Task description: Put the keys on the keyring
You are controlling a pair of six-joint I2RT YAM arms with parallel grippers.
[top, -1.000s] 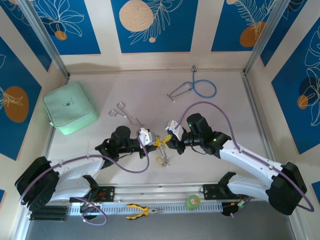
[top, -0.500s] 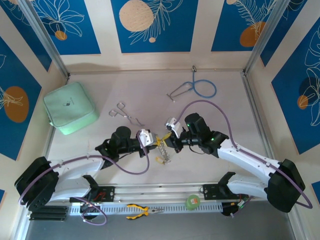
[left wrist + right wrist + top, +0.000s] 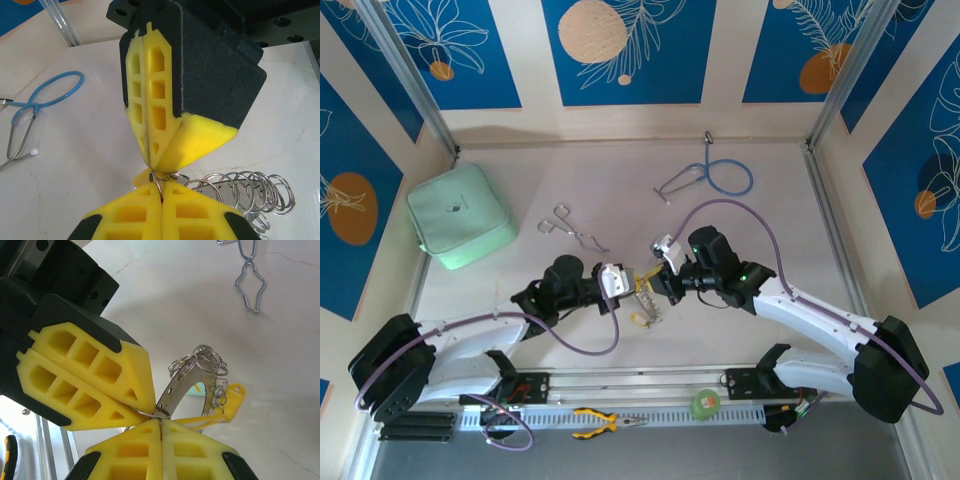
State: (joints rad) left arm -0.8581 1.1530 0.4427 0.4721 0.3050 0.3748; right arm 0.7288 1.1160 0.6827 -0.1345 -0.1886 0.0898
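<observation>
Right wrist: left hand [image 3: 145, 411], right hand [image 3: 160, 426] tip-to-tip, tight on keyring [image 3: 179, 384].

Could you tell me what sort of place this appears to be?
Probably a lab robot cell: a pale table boxed in by blue floral panels on aluminium posts, two arms bolted at its near edge, and loose props, a stethoscope, forceps and a green pouch.
</observation>
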